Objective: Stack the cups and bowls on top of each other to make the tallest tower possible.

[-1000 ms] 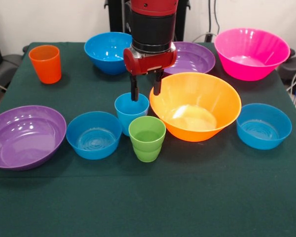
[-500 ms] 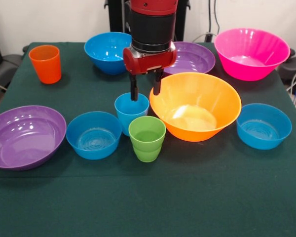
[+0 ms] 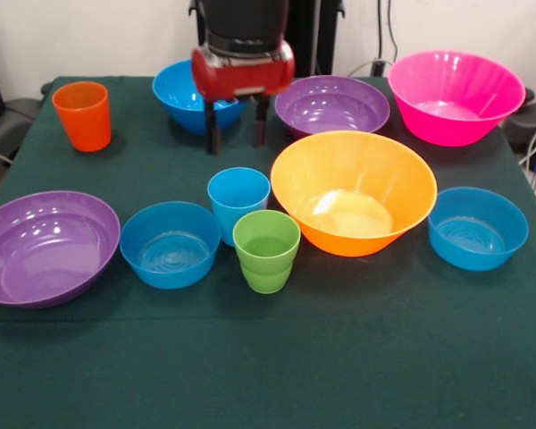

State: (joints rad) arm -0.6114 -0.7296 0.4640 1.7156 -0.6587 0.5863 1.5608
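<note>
My gripper hangs open and empty above the cloth, behind and above the light blue cup. The green ridged cup stands right in front of that cup, touching it. An orange cup sits alone at the back left. The large orange-yellow bowl is at centre right, the pink bowl at the back right. Purple bowls lie at front left and back centre. Blue bowls sit at front left of centre, at the right and behind the gripper. Nothing is stacked.
Everything rests on a dark green tablecloth. Cables and dark equipment show past the table's back corners.
My gripper has risen and shifted left and back, away from the light blue cup's rim. The cups and bowls have not moved.
</note>
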